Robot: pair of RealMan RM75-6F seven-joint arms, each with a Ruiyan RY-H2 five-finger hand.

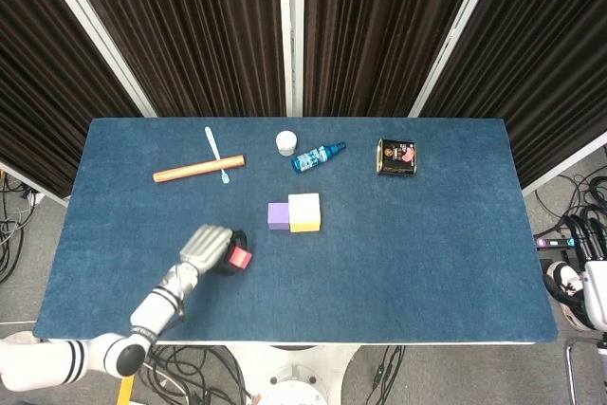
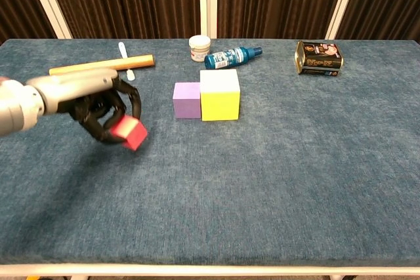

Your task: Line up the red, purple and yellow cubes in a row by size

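Note:
My left hand holds the small red cube in its fingers, lifted off the blue table. The cube hangs left of and nearer than the purple cube. That purple cube sits against the left side of the larger yellow cube near the table's middle. Only the head view shows my right hand.
Along the far side lie a wooden rod, a white spoon, a small white jar, a blue bottle and a dark tin. The table's front edge runs close below.

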